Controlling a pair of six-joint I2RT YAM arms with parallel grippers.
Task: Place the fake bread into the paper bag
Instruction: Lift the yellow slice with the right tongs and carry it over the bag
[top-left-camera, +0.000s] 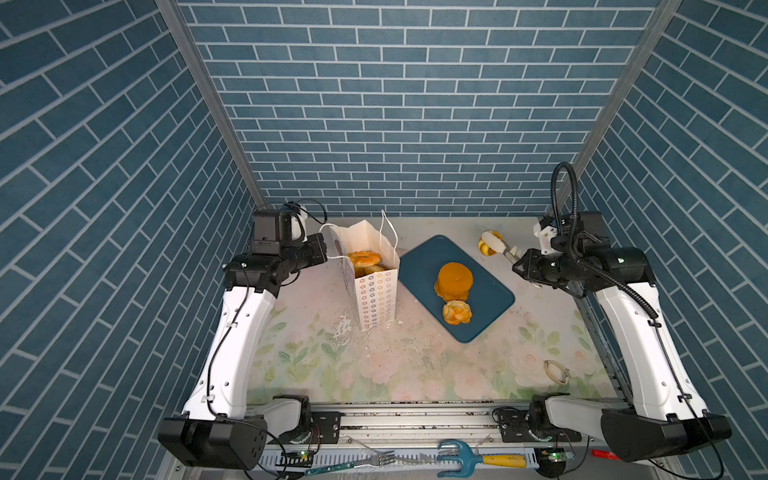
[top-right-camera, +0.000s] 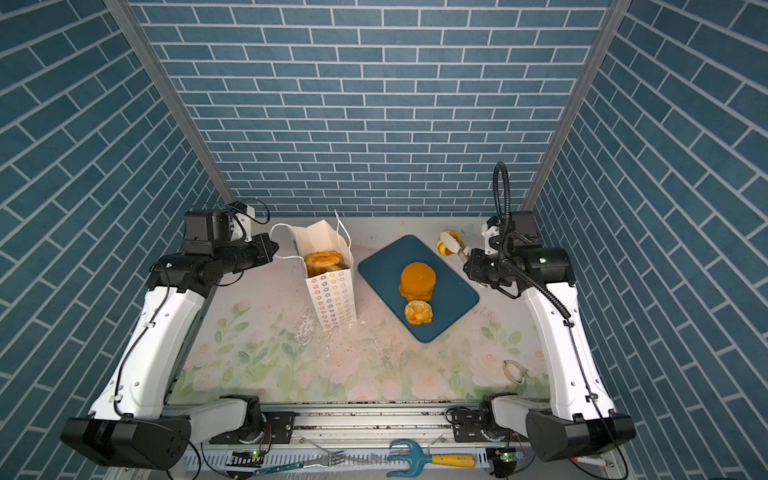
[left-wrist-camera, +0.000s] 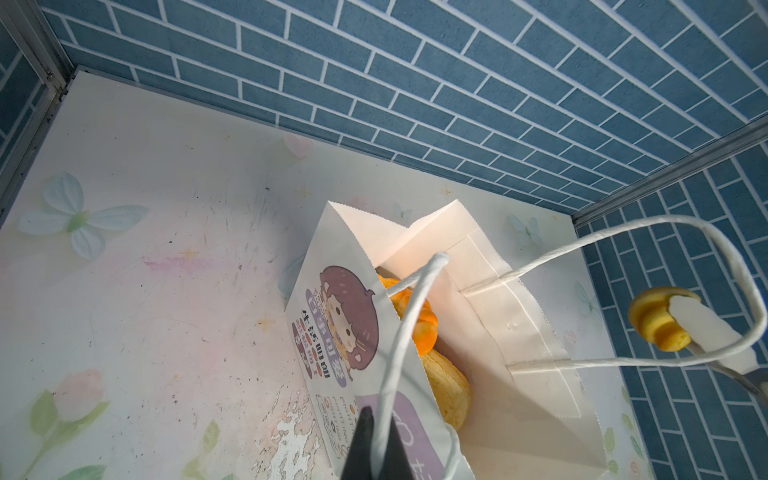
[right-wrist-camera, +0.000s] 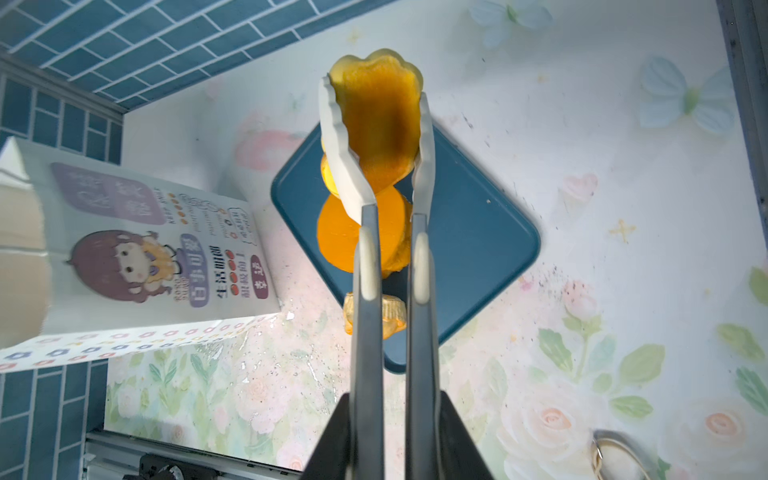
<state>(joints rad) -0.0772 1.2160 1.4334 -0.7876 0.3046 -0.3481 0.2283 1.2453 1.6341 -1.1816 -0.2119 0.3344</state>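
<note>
Between the black fingers (right-wrist-camera: 332, 440) of the right gripper (right-wrist-camera: 392, 419) sit the two metal arms of a pair of tongs (right-wrist-camera: 368, 332), squeezed nearly parallel. The tongs' white scalloped tips clamp a fluted yellow piece of fake bread (right-wrist-camera: 380, 124) from both sides. In both top views this piece (top-left-camera: 487, 244) (top-right-camera: 446, 243) hangs off the table beyond the far corner of the dark blue tray (top-left-camera: 490, 299), well apart from the paper bag (top-left-camera: 374, 295).

The left gripper (left-wrist-camera: 376, 453) is pinched tight on a white cord handle (left-wrist-camera: 399, 353) of the bag, at the bag's left side.

The bag stands upright with its mouth open, and golden pastries (top-left-camera: 363, 258) show inside. On the tray a thick round cake (top-left-camera: 455, 278) sits on top of another pastry, with a knotted bun (top-left-camera: 456, 312) just beside them on the near side.
</note>
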